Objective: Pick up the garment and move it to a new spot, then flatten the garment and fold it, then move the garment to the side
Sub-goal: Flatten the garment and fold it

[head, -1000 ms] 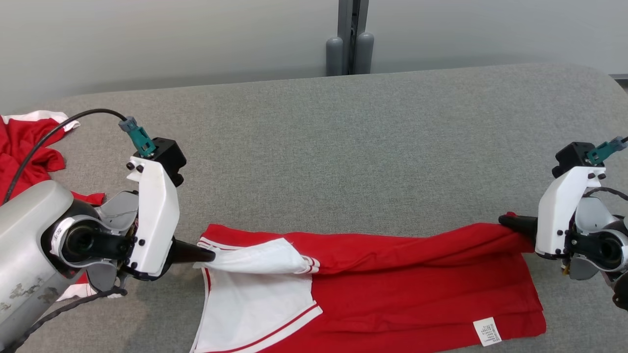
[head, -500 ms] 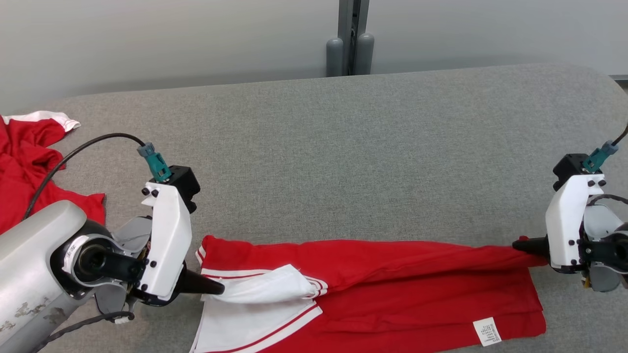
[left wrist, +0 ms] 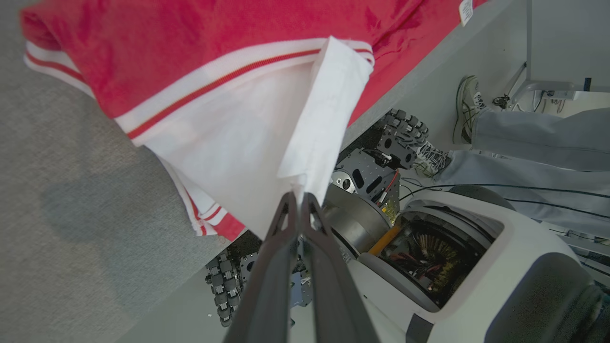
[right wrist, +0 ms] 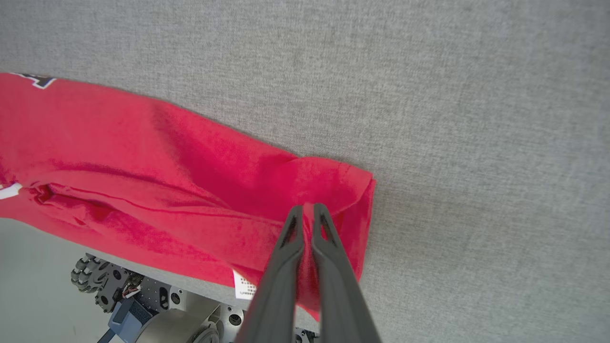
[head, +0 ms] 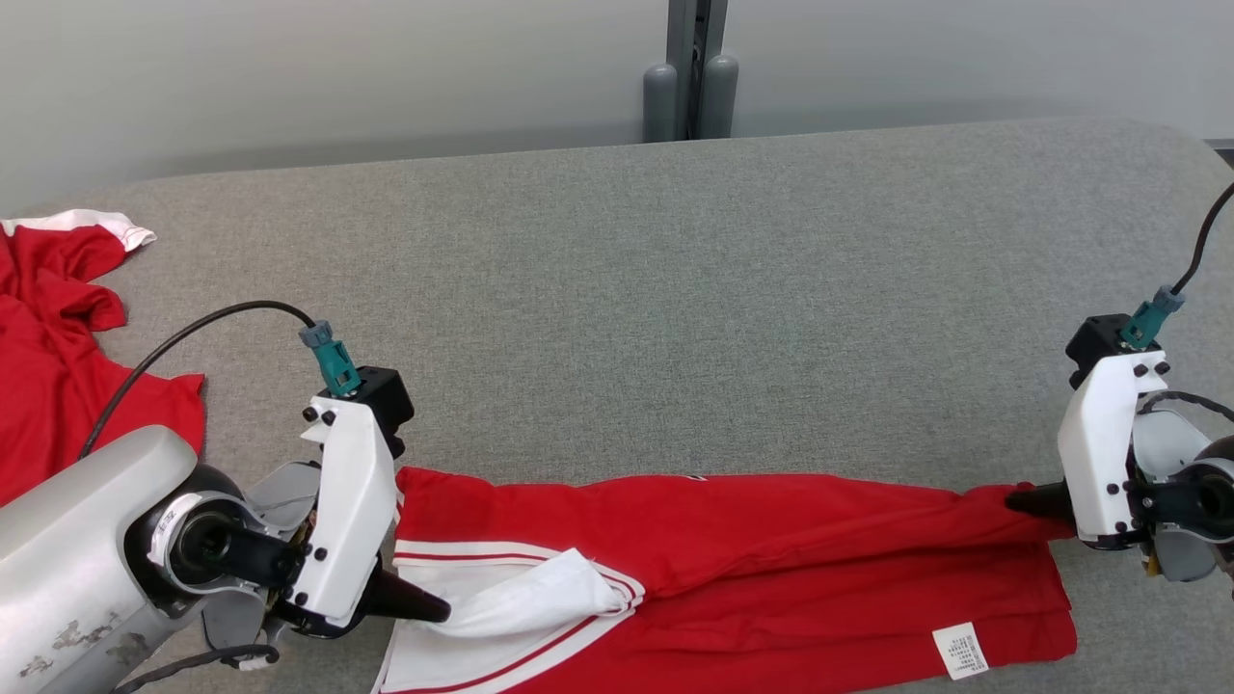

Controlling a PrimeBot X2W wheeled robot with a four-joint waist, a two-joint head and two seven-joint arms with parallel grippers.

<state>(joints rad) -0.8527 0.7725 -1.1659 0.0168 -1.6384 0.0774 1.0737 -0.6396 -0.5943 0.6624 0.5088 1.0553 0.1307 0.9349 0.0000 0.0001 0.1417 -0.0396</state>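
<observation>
Two arms (head: 96, 520) low, at garment (head: 771, 540) ends

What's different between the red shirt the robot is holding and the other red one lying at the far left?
The held garment is stretched out long and fairly flat; the left garment lies crumpled. The held garment is pinched at each end by the left gripper and right gripper, both shut; the left garment is untouched. Both are red with white trim.
</observation>
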